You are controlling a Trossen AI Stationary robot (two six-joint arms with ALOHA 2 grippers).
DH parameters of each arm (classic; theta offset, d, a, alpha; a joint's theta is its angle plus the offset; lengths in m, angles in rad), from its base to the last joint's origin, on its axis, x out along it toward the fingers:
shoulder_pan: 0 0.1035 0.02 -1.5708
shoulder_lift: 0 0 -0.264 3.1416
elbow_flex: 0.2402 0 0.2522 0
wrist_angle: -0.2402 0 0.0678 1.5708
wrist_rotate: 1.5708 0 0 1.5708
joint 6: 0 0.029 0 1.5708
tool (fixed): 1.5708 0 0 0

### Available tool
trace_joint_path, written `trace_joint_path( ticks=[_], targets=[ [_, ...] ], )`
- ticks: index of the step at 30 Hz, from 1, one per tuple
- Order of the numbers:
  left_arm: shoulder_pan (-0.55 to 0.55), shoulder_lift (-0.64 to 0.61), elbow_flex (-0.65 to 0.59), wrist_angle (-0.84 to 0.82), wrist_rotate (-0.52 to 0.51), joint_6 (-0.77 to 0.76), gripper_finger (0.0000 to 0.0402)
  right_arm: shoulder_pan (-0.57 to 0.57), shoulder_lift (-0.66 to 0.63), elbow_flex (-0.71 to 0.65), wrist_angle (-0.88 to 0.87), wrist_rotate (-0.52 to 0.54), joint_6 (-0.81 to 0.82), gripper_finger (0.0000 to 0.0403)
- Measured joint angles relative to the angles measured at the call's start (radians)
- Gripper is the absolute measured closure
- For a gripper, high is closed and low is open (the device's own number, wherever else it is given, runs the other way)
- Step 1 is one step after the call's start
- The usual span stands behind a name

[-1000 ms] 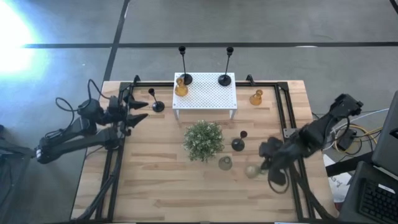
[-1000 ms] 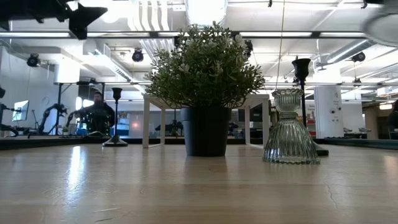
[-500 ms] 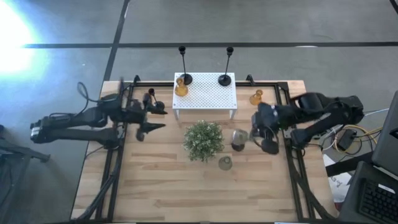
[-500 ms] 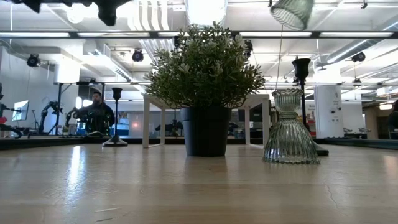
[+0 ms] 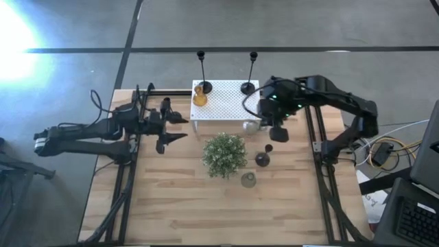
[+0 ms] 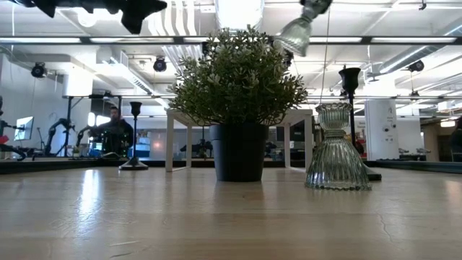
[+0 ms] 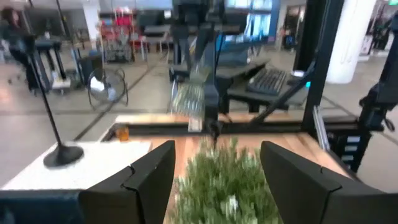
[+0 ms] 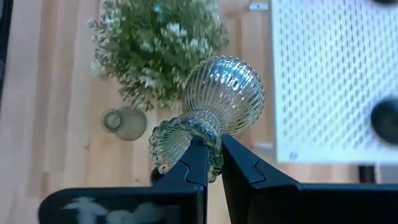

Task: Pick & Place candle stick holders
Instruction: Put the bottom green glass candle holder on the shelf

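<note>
Fingers (image 8: 211, 163) pinching ribbed clear holder (image 8: 217, 106)

Right gripper (image 5: 264, 125) raised, fingers clamped together; left gripper (image 5: 173, 129) hovers at the opposite side, fingers spread.

left hand (image 7: 214, 177): fingers spread | green plant (image 7: 227, 180) ahead | black stem holder (image 7: 57, 134) on white stand (image 7: 74, 165)

place: a big robot lab | floor: grey concrete (image 5: 288, 27) | roof: long strip lights (image 6: 86, 40) and pipes | desk (image 5: 178, 206): wood with a black frame | back of room: more robot arms (image 6: 61, 130), a person (image 6: 112, 130) sitting, a keyboard (image 7: 273, 79), a fan (image 7: 102, 90)
</note>
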Motion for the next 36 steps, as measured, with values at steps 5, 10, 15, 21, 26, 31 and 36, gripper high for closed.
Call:
trace_joint_path(
  ticks=[5,10,15,21,26,31,36],
  targets=[
    [0.0,0.072,0.012,0.056,0.046,-0.001,0.0161,0.002,0.128,0.158,-0.045,-0.007,-0.105,0.0388],
    [0.0,0.198,0.104,0.045,0.056,0.007,0.0161,0.0,0.253,0.328,-0.119,-0.006,-0.18,0.0388],
    [-0.001,0.351,0.213,0.045,0.089,0.028,0.0161,0.001,0.334,0.461,-0.147,-0.023,-0.222,0.0388],
    [-0.001,0.513,0.329,0.018,0.089,0.048,0.0161,0.002,0.348,0.492,-0.154,-0.055,-0.247,0.0388],
    [-0.001,0.611,0.412,0.019,0.097,0.066,0.0161,0.001,0.345,0.491,-0.15,-0.051,-0.239,0.0388],
    [-0.001,0.678,0.482,0.021,0.133,0.068,0.0161,0.001,0.344,0.491,-0.15,-0.052,-0.238,0.0388],
    [-0.001,0.743,0.549,0.023,0.133,0.07,0.0161,0.001,0.344,0.49,-0.154,-0.052,-0.239,0.0388]
  ],
)
